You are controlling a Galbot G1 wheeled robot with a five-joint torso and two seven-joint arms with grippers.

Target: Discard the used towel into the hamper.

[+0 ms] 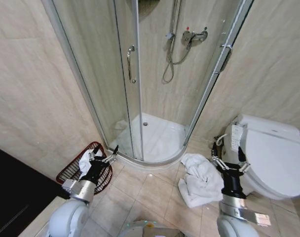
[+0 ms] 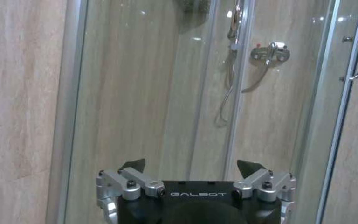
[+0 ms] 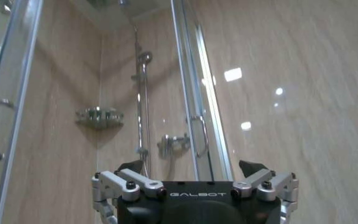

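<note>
Your left hand (image 1: pixel 106 157) is spread open over the hamper (image 1: pixel 71 170), white cloth (image 1: pixel 85 160) inside it. Right hand (image 1: pixel 230 162), open too, sits beside the towel (image 1: pixel 199 180) heaped on the floor, not lined up to grab.

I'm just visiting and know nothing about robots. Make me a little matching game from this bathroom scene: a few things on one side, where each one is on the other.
Things:
1. hamper
2. crumpled white towel
3. toilet
4. left end effector

Places:
A. on the floor tiles between shower and toilet
B. against the right wall
C. beside the left wall, by the shower's edge
D. open, above the hamper's rim

Pairs: 1-C, 2-A, 3-B, 4-D
</note>
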